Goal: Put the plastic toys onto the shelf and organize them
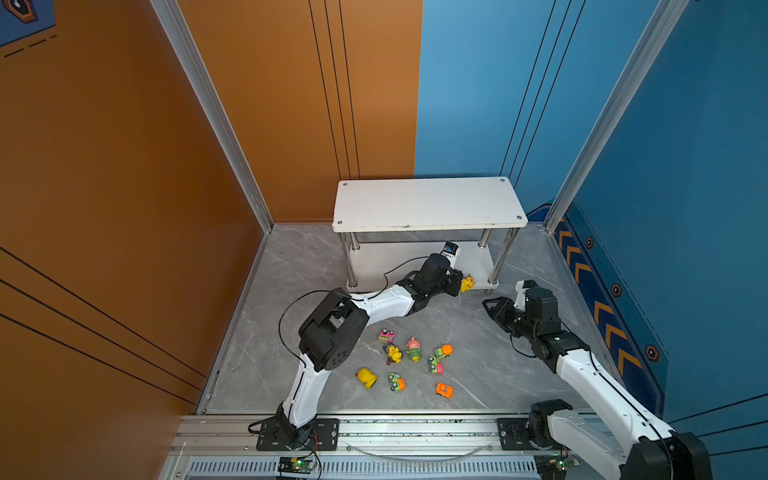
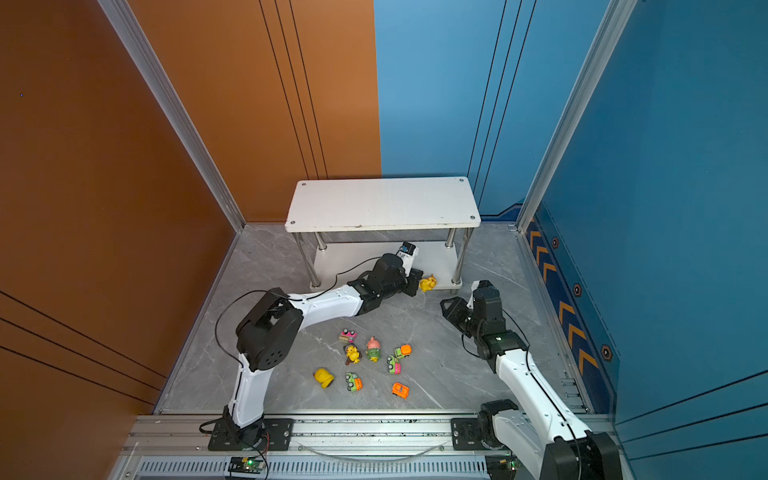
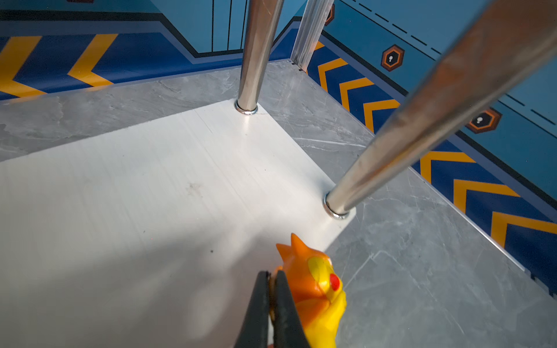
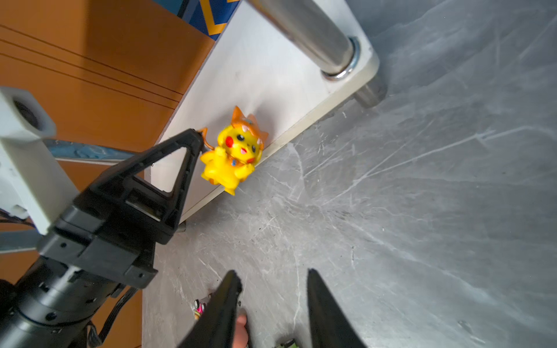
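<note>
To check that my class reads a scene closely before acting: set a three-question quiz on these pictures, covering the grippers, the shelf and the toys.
1. True or false: the right gripper is holding something.
2. The left gripper grips the yellow figurine. Where at the shelf is the figurine? A) on the top board B) at the front edge of the lower board C) behind the shelf
3. How many plastic toys lie on the floor?

Key: 1 false, its jaws stand open and empty. 2 B. 3 eight.
</note>
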Robot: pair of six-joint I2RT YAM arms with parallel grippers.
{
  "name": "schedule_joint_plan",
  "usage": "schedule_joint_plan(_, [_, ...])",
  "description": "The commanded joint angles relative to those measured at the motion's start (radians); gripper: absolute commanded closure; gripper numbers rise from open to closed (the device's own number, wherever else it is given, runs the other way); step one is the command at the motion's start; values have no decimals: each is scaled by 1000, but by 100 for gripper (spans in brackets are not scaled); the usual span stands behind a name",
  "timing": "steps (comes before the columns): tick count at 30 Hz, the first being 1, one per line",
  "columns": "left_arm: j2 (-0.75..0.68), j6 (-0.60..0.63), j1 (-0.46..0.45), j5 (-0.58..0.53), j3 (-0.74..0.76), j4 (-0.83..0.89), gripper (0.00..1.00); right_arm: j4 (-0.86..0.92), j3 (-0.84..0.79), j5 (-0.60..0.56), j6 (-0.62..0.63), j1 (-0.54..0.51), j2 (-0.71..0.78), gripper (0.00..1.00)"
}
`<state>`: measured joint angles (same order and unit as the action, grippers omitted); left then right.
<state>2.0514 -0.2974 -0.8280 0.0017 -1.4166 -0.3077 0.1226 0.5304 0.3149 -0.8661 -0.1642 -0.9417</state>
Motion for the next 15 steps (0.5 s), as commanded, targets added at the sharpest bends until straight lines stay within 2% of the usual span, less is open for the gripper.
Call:
schedule_joint_plan(1, [-96,50,-39,-43,76,-42,100,79,36,53,-52,0,43,36])
schedule_joint_plan(3, [-140,82,-62,-69,120,-44,100,55,28,118,-113,13,50,25])
schedule_joint_plan(8, [-249,171,-124,-128,215,-57,100,-72,-4,287,-297,22,12,15])
schedule_joint_plan(11, [-300,217,-157,-164,258,-66,100,-100,-6,330,-356,16,-9,15])
schedule_joint_plan(15, [-349,262,-192,-221,298,-78,100,-56,-2,326,-376,6,14,19])
